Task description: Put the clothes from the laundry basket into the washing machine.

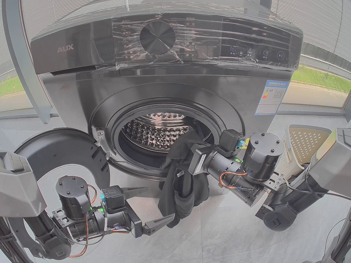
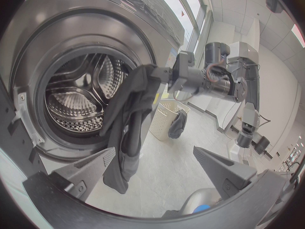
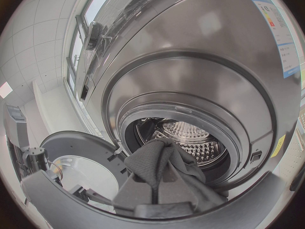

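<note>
One black garment (image 1: 181,187): hanging centre frame, before washing machine (image 1: 175,88).
Right gripper (image 1: 186,154): fingers clamping garment.
Left gripper (image 1: 161,203): fingers standing apart, lower left.

Grey tiled floor (image 1: 226,234), window (image 2: 186,15), grass (image 1: 321,78)

In hand: my right claw (image 1: 184,155) grips black garment (image 1: 182,196) before open washing machine (image 1: 204,88); left claw (image 1: 159,204) agape; laundry basket (image 1: 309,143) rightward.

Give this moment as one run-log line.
right end effector shut on black garment | garment hangs before washer opening, not inside | left end effector open, low by open door | basket beside washer
</note>
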